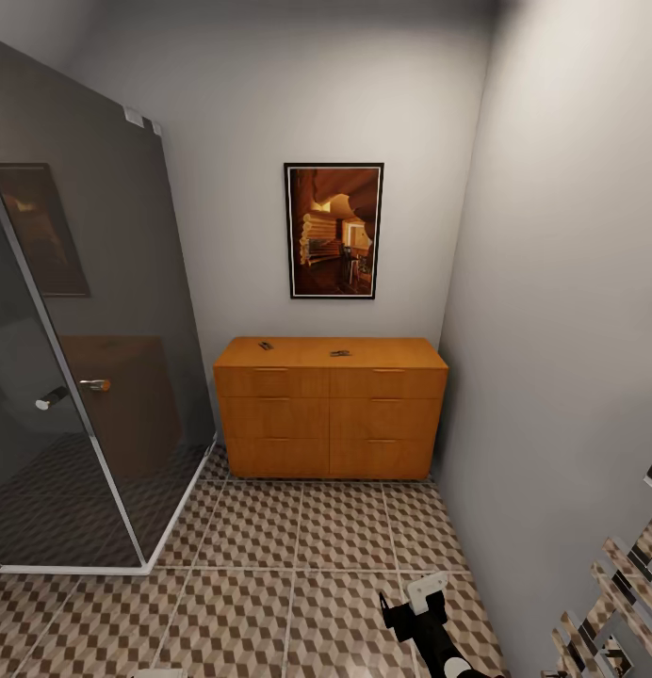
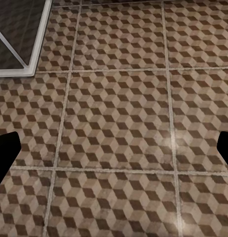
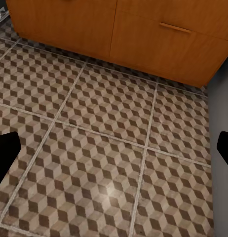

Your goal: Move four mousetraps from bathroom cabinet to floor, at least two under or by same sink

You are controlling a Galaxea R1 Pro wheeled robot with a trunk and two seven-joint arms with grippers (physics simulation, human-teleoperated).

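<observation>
Hovering over bathroom floor (image 3: 109, 148), right hand (image 3: 114, 148) & left hand (image 2: 114, 145) wide apart, holding nothing.

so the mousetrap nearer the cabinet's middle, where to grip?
Probably from above, jaws across the short sides of the mousetrap: it lies flat on the cabinet top. Detail is too small to see here.

R arm (image 1: 430, 626) low, both grippers' jaws wide apart, empty.

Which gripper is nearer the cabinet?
Right. The right gripper looks at the cabinet base just ahead; the left gripper sees floor by the shower corner.
</observation>
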